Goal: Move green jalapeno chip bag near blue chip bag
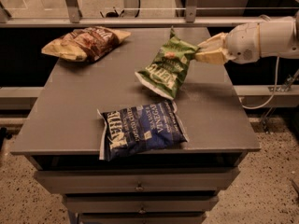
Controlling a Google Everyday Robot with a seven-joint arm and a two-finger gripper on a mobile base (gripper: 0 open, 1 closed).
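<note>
The green jalapeno chip bag hangs in the air above the grey table, tilted with its lower white edge toward the front left. My gripper comes in from the right and is shut on the bag's upper right corner. The blue chip bag with white "Kettle" lettering lies flat near the table's front edge, just below and left of the green bag's low end. The two bags are close but apart.
A brown-and-yellow chip bag lies at the table's back left corner. My white arm reaches over the table's right edge. Drawers sit below the tabletop. A railing runs behind the table.
</note>
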